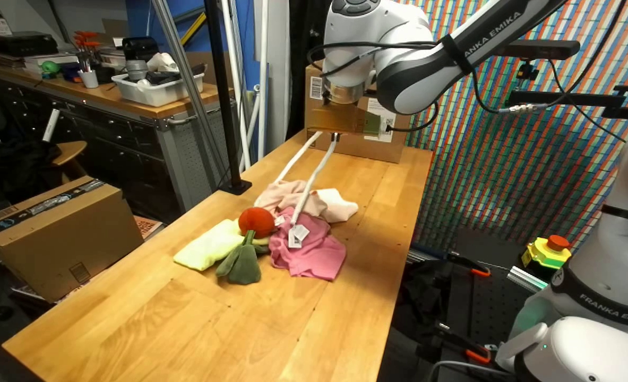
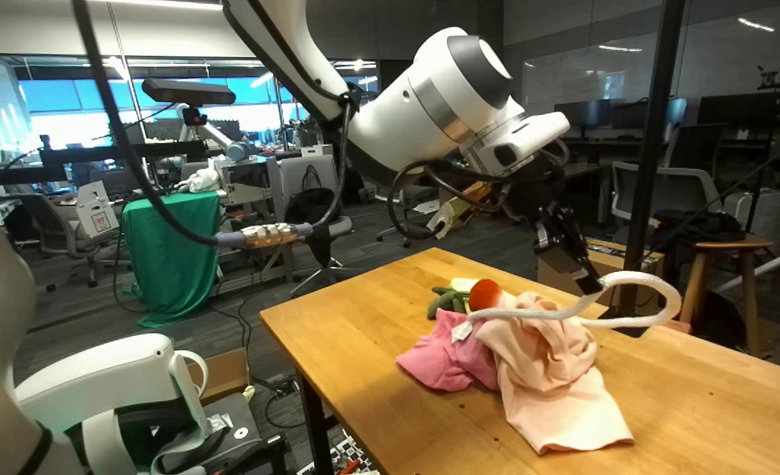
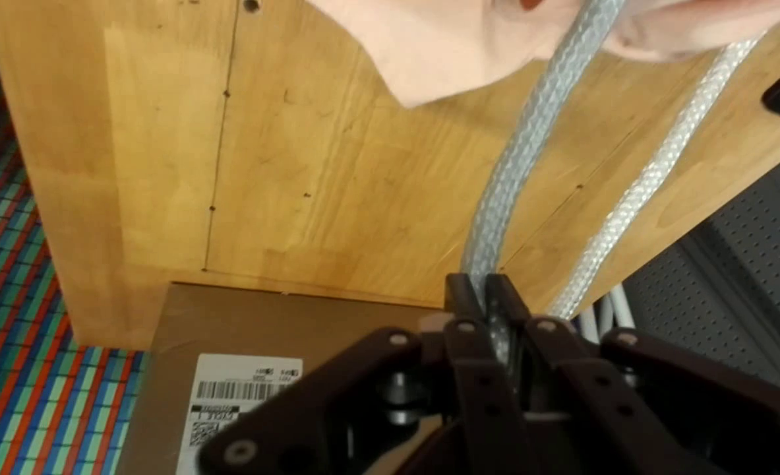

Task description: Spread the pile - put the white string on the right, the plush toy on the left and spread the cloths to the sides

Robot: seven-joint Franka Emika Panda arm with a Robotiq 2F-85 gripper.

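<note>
Above the wooden table (image 1: 213,323), the robot's gripper (image 3: 484,290) had the white string (image 3: 528,142) pinched in its jaws, which were drawn close on it, and held that part clear of the tabletop. One strand slanted down from the grip, passing over the cream-pink cloth (image 2: 548,369) to the pink cloth (image 1: 314,257), where white tags (image 1: 295,236) lay by its end; which of the two they belonged to, I couldn't tell. The other strand bowed out in a loop, seen in an exterior view in front of a black post (image 2: 660,152), then came down at the folds of the cream-pink cloth, its far end hidden from me.

Right beside the pink cloth sat the plush toy (image 1: 256,222), round and red-orange, its dark green leaves draped over the edge of the yellow-green cloth (image 1: 207,249) and onto the wood. The cream-pink cloth was crumpled up against the pink one, with a flatter flap spread across the table. At the table's end stood a cardboard box (image 3: 251,323), a barcode label (image 3: 244,390) on its side.
</note>
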